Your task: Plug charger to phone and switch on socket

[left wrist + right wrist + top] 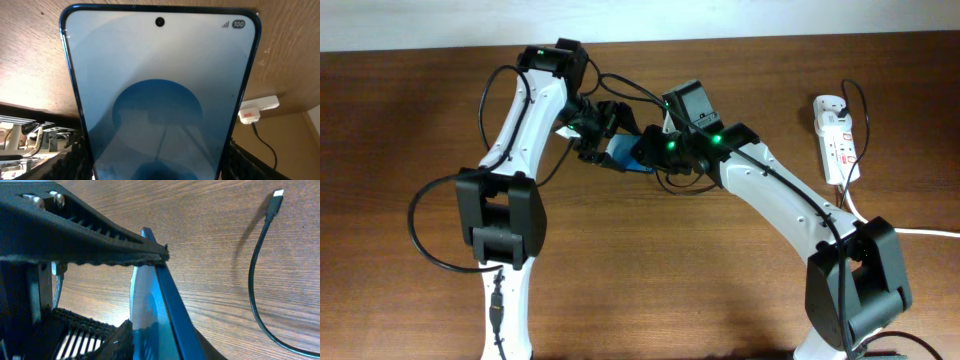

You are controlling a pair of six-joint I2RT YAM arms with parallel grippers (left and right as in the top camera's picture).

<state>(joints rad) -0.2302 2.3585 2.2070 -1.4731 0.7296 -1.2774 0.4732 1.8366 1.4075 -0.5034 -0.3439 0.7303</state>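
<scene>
Holding the blue-lit black-edged smartphone (pixel 626 158): left end effector (pixel 598 135), with right end effector (pixel 650 152) still closing. Nearer right arm, flat on brown wooden surface (pixel 210 240): thin black charger cable (pixel 256 280), long axis running away, connector tip (pixel 276 197) farthest.

Phone (pixel 160 95) screen, top right corner: signal bars, battery badge "100".

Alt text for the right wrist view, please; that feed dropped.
The phone stands edge-on between the black fingers of the right pincer, lit screen facing left. Right of it the charger lies loose on the wooden table, its connector tip plugged into nothing.
</scene>
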